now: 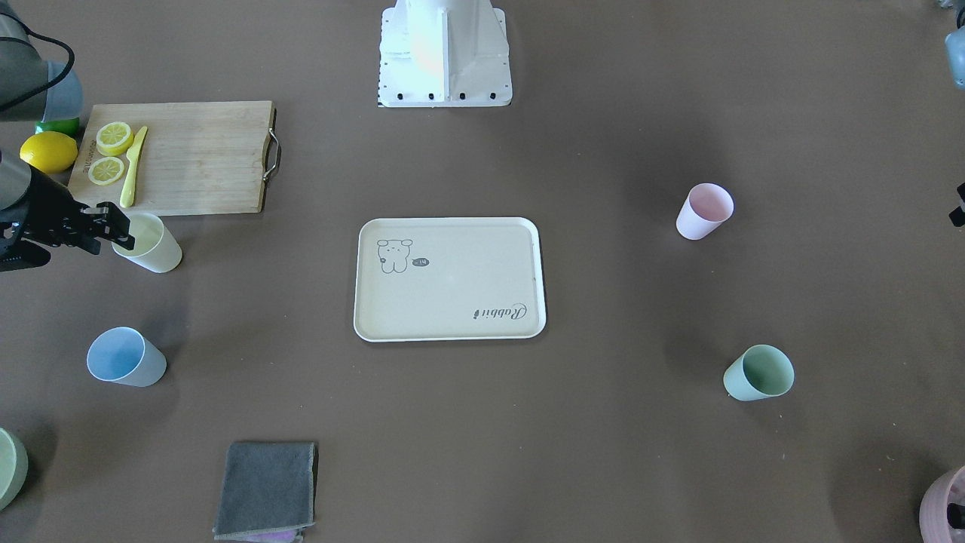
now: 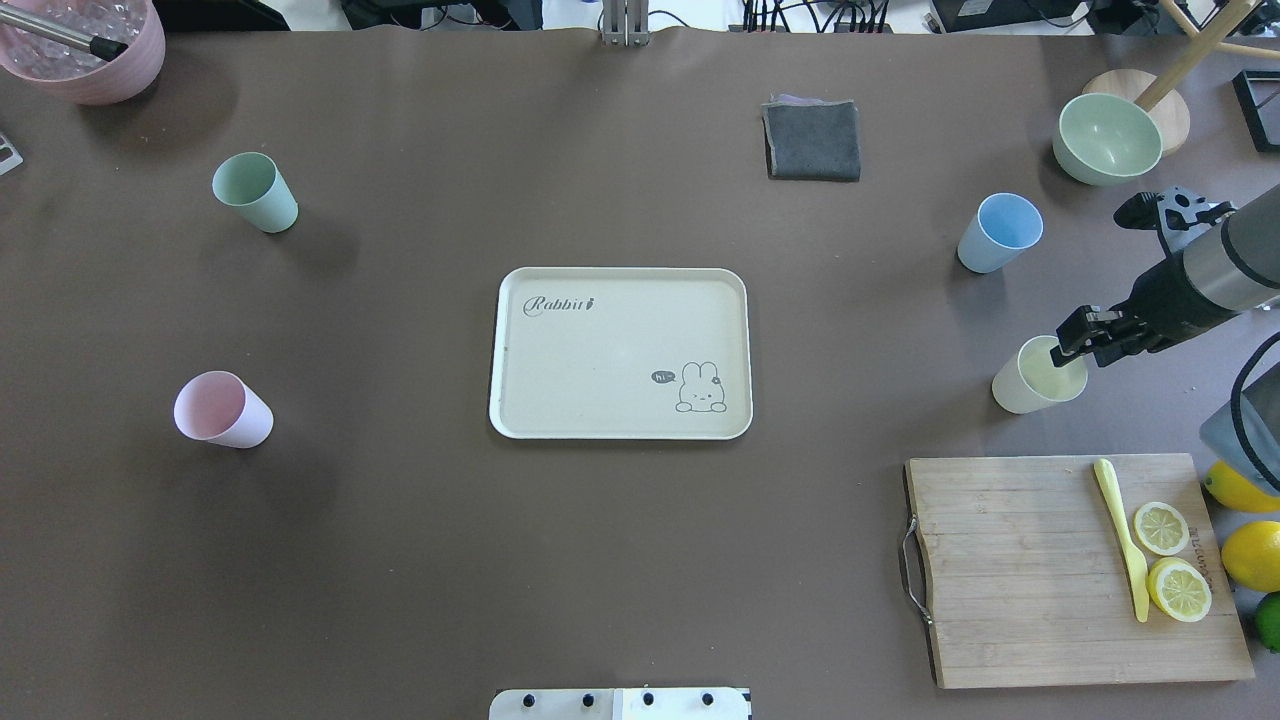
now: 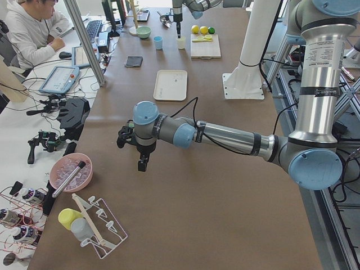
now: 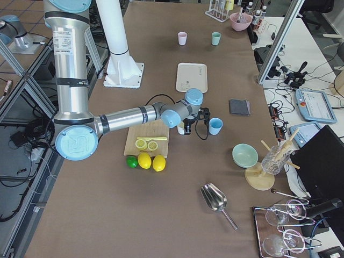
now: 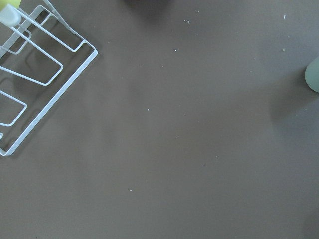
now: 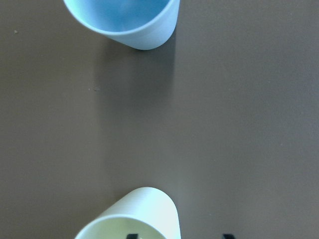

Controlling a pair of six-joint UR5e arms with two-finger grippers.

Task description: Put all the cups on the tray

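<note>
The cream tray [image 2: 600,350] lies at the table's centre with nothing on it. The yellow cup [image 2: 1030,385] stands at the right, next to the cutting board. My right gripper [image 2: 1068,345] is open at its rim: in the right wrist view one fingertip [image 6: 130,235] is inside the cup [image 6: 134,214] and the other outside. The blue cup [image 2: 998,232] stands just beyond it. The pink cup [image 2: 220,410] and mint cup [image 2: 255,192] stand at the left. My left gripper [image 3: 140,166] hangs over the table's left end, and I cannot tell whether it is open or shut.
A wooden cutting board [image 2: 1010,570] with lemon slices and a yellow knife [image 2: 1122,535] lies at the near right, with whole lemons [image 2: 1250,555] beside it. A green bowl [image 2: 1105,138], a grey cloth [image 2: 812,140] and a pink bowl [image 2: 85,50] are along the far edge. A wire rack [image 5: 30,74] is near the left wrist.
</note>
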